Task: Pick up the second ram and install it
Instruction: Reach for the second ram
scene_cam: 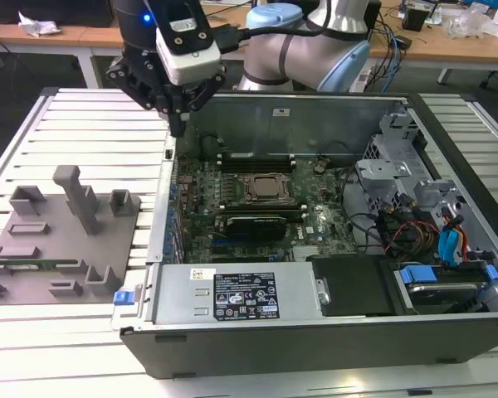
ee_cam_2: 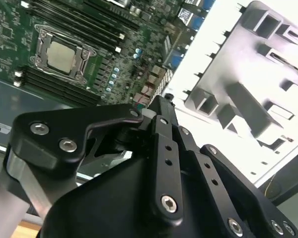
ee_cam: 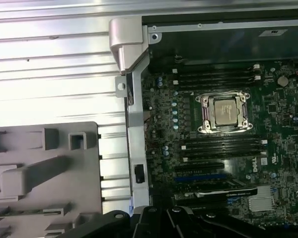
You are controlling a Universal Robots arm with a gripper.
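The gripper (scene_cam: pixel 179 124) hangs over the back corner of the open computer case (scene_cam: pixel 315 340), above the side wall on the exterior view's left. Its jaws look closed together, with nothing between them. The second ram (scene_cam: pixel 33 264) stands on its edge between slotted holders in the near half of the grey plastic tray (scene_cam: pixel 62 240), well apart from the gripper. Tall upright blocks (scene_cam: pixel 79 199) on the tray stand between the two. Inside the case, the black memory slots (ee_cam: pixel 218 146) flank the CPU socket (ee_cam: pixel 224 111) on the green motherboard (scene_cam: pixel 199 191). The labelled power supply (scene_cam: pixel 232 294) lies along the near wall.
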